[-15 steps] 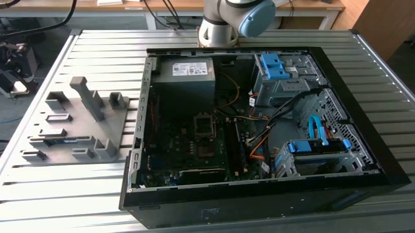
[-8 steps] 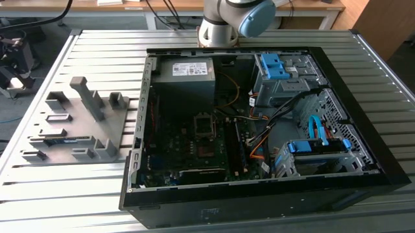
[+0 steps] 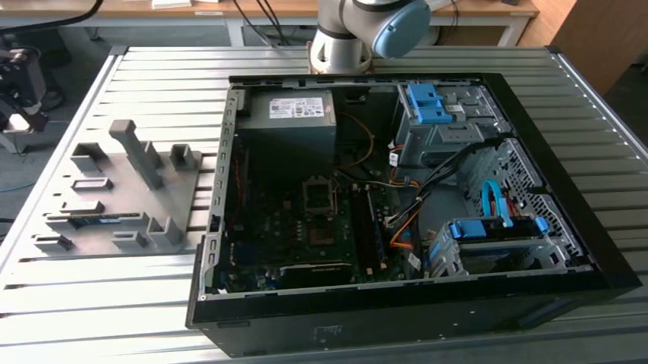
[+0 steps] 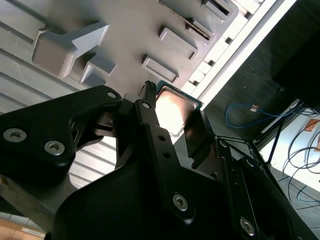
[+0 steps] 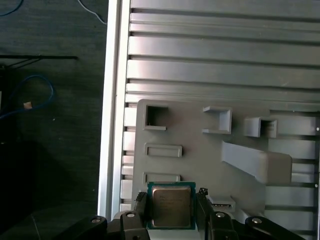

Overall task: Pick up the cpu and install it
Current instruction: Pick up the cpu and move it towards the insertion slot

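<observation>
The cpu [image 5: 171, 205] is a small square chip with a silver-grey top and a green rim. My gripper [image 5: 171, 209] is shut on it, one black finger [image 5: 140, 206] against each of two opposite edges. In the second wrist view the cpu [image 4: 176, 106] catches the light between the same fingers [image 4: 148, 122], held above the grey fixture plate [image 4: 125, 30]. In the exterior view the arm's dark wrist end [image 3: 20, 83] hangs over the table's edge on that view's left, beside the fixture plate [image 3: 121, 189]. The open socket [image 3: 319, 199] lies on the motherboard inside the case.
The open black computer case [image 3: 405, 303] covers the middle and the exterior view's right of the slatted metal table [image 3: 152, 68]. Inside are a grey power supply [image 3: 294, 114], blue drive brackets [image 3: 430, 102] and loose cables. Raised grey blocks [image 3: 136, 152] stand on the fixture plate.
</observation>
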`<state>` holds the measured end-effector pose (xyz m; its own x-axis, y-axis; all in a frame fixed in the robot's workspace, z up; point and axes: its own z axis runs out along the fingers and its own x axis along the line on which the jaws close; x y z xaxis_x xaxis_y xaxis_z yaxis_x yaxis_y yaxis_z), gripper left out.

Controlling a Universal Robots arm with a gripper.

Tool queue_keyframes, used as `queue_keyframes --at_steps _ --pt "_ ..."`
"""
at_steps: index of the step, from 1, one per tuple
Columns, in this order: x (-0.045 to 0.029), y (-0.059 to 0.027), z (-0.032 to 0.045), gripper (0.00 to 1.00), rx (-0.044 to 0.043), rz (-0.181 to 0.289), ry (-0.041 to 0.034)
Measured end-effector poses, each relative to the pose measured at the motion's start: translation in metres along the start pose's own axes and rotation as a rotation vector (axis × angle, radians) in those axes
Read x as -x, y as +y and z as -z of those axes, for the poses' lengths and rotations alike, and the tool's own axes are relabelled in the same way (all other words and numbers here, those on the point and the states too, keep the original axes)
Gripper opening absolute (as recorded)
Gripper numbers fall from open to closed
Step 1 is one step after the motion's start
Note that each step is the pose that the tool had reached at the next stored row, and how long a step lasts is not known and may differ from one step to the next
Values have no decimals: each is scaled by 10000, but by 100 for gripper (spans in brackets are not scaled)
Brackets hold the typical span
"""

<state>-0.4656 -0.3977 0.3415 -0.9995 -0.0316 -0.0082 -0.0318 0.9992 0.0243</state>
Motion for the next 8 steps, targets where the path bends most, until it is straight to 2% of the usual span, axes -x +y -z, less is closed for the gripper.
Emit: queue_keyframes --at_steps 8 --pt "1 4 183 47 0 0 0"
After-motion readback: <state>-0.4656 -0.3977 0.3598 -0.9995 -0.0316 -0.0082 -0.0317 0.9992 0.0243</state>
